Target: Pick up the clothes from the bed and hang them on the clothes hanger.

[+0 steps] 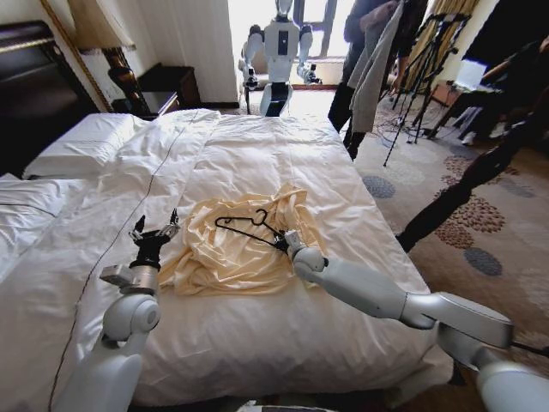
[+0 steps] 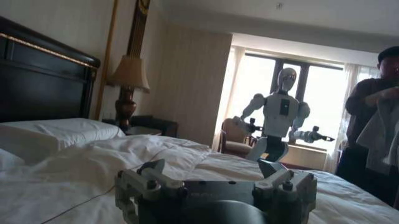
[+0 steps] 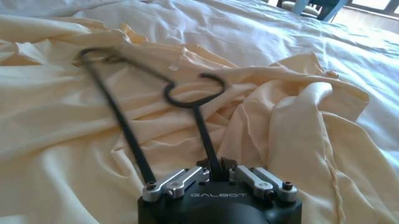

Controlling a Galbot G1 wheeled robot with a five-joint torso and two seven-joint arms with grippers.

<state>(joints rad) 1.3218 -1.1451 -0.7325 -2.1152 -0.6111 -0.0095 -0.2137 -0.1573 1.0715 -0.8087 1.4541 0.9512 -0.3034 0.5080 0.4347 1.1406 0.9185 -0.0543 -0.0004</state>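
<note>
Hotel bedroom, patterned carpet, bright window at the back; in the head view the bed with its white duvet spans the frame, the clothes lie crumpled near the middle toward the foot end, and the clothes hanger lies on top of them. Right gripper is pinched on the hanger's end nearest the robot's right. Left gripper hovers just beside the cream fabric's left edge, fingers spread, holding nothing. Left wrist view: left gripper is spread open over the duvet, facing the window. Right wrist view: right gripper is pressed together on the hanger; its long axis runs away from the gripper across the cloth, hook curling open toward the far bed edge. Step in hand looks like getting the hanger into the top: keep the pinch firm and the hanger low and level, and let the left gripper lift the neckline so fabric doesn't bunch.
</note>
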